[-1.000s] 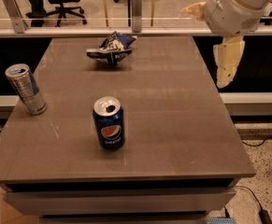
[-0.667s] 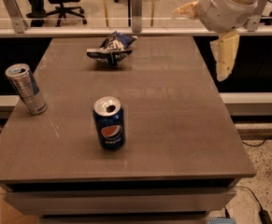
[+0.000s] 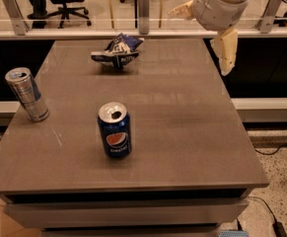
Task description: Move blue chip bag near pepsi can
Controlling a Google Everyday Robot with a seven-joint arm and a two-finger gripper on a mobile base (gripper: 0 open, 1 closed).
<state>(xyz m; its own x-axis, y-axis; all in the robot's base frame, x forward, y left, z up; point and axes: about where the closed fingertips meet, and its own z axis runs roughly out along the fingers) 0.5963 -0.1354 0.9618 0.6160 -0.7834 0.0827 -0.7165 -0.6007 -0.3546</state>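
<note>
The arm has drifted a little to the left over the last second. Nothing on the desk (image 3: 182,132) has shifted. The blue chip bag (image 3: 117,51) lies crumpled by the far edge, a bit left of its middle. The pepsi can (image 3: 115,130) stands upright well apart from it, closer to the near edge. From where I stand, that makes this the approach only: the bag has not been touched and the whole move is still to come.

The end effector (image 3: 202,39) hangs in the air over the far right corner, off to the right of the bag. Its two pale fingers (image 3: 226,48) are splayed wide, gripping nothing and touching nothing. A slim silver can (image 3: 27,94) stands by the left edge.
</note>
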